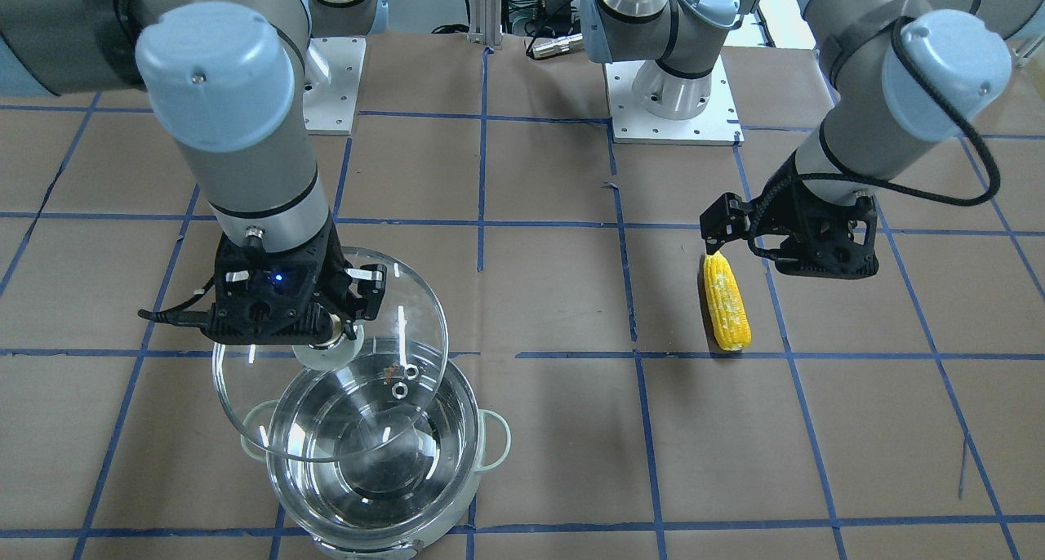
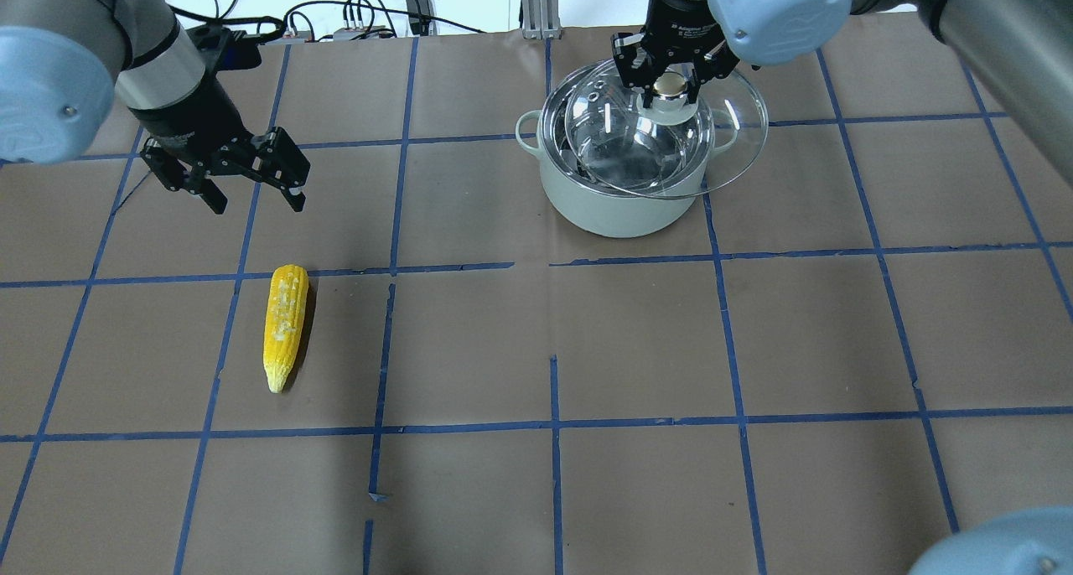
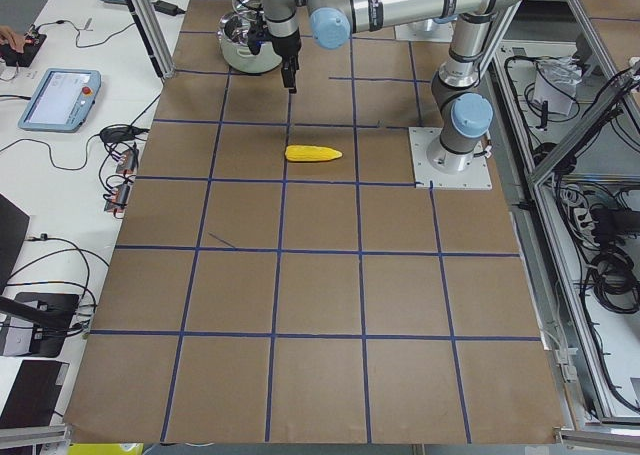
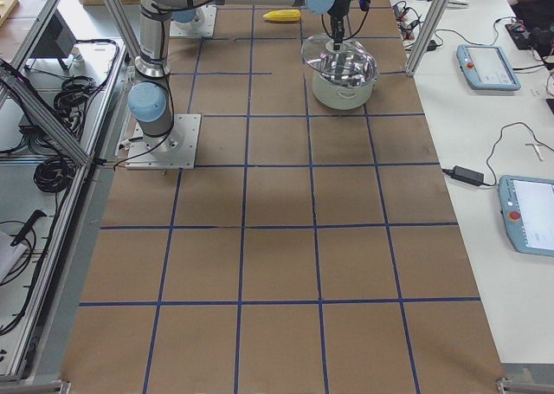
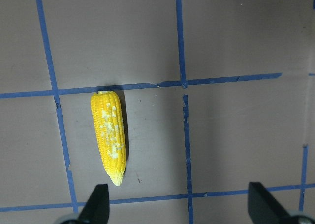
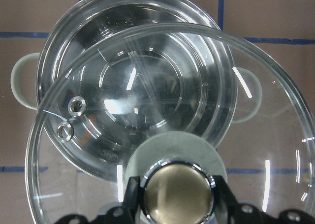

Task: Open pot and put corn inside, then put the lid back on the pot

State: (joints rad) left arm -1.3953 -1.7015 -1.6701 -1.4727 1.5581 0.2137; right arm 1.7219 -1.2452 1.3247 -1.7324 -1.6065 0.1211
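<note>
The steel pot (image 2: 603, 210) stands open at the far side of the table, just right of centre, and nothing shows inside it in the right wrist view (image 6: 123, 81). My right gripper (image 2: 669, 86) is shut on the knob (image 6: 177, 189) of the clear glass lid (image 2: 725, 143). It holds the lid tilted just above the pot, shifted off to one side. The yellow corn (image 2: 285, 323) lies flat on the table at the left. My left gripper (image 2: 257, 204) is open and empty, hovering above the table near the corn's pointed end; the corn shows between and ahead of its fingers (image 5: 109, 135).
The table is covered in brown paper with a grid of blue tape lines (image 2: 553, 265). The arm bases (image 1: 673, 95) stand at the robot's edge. Cables and tablets (image 4: 487, 65) lie on the side benches beyond the table.
</note>
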